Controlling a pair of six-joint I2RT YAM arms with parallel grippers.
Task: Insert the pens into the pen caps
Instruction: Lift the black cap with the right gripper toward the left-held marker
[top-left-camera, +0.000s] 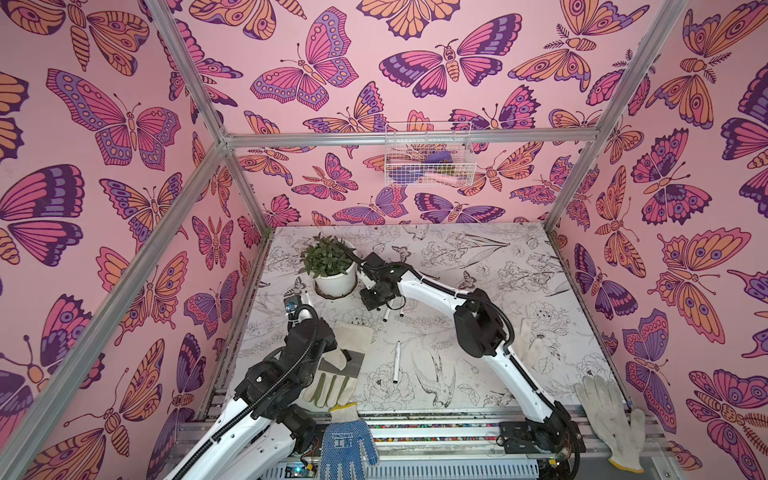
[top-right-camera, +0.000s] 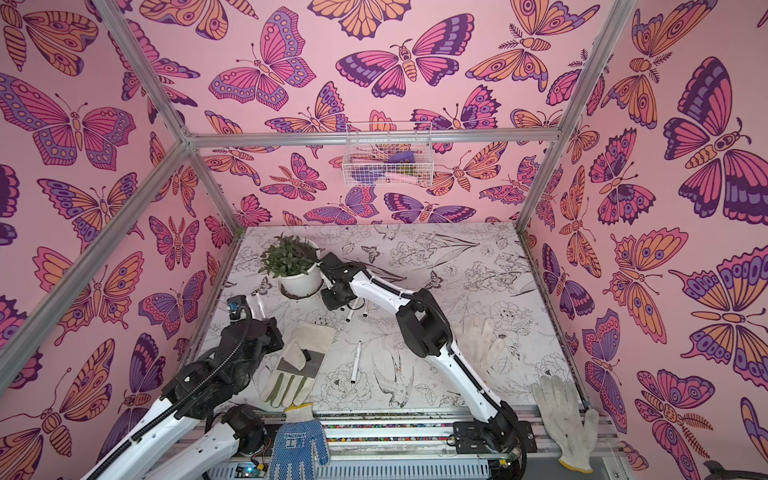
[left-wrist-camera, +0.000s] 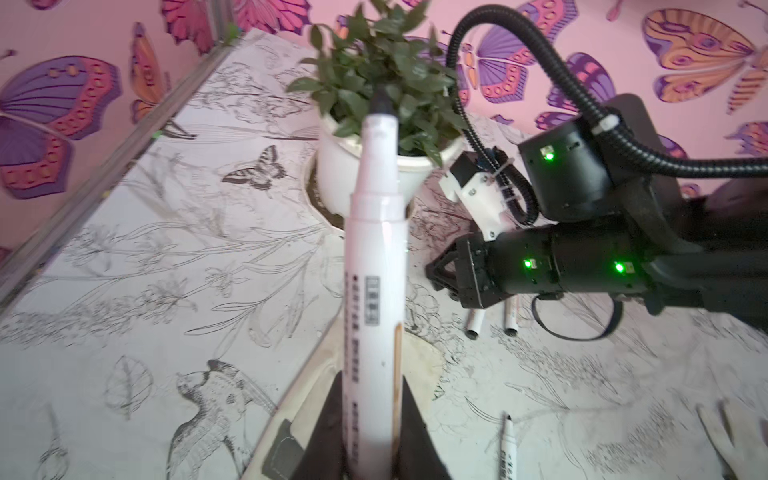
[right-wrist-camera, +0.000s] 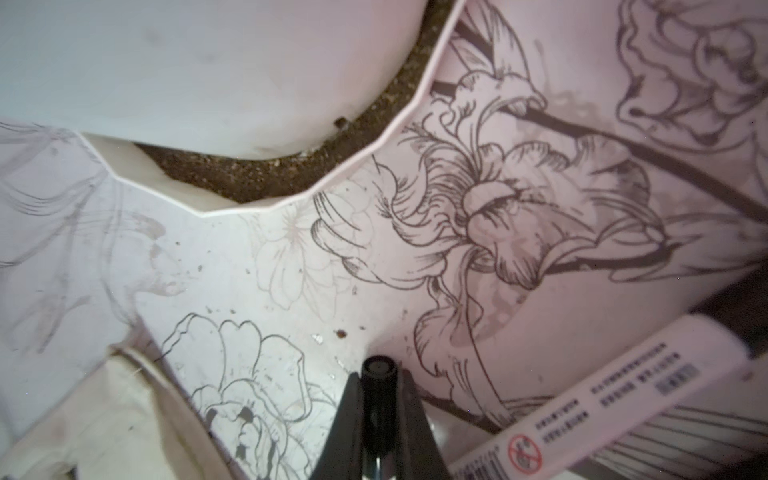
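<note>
Pink butterfly walls box in a table (top-left-camera: 478, 266) papered with line-drawn flowers. A blue dotted glove (top-left-camera: 347, 444) and a white knit glove (top-left-camera: 611, 419) lie along the front rail, with a leather work glove (top-left-camera: 345, 357) just behind. Over that glove the left gripper (left-wrist-camera: 374, 415) is clamped on a white marker pen (left-wrist-camera: 376, 270), dark tip aimed toward the potted plant (top-left-camera: 332, 270). A loose pen (top-left-camera: 397, 361) lies mid-table, and two pens (top-left-camera: 385, 314) lie just beside the right wrist. Farther back, the right gripper (right-wrist-camera: 379, 377) sits low by the pot's saucer (right-wrist-camera: 257, 210), jaws pinched on a small black pen cap (right-wrist-camera: 376, 399); which end of it is open I cannot tell. Capping should go best if the cap rises straight up first, clear of the saucer rim and the neighbouring pen, then meets the held tip over the bare middle of the table, axes lined up, pushed slowly. Pot and left wall crowd the far corner. A wire basket (top-left-camera: 428, 153) hangs on the back wall, well clear.
</note>
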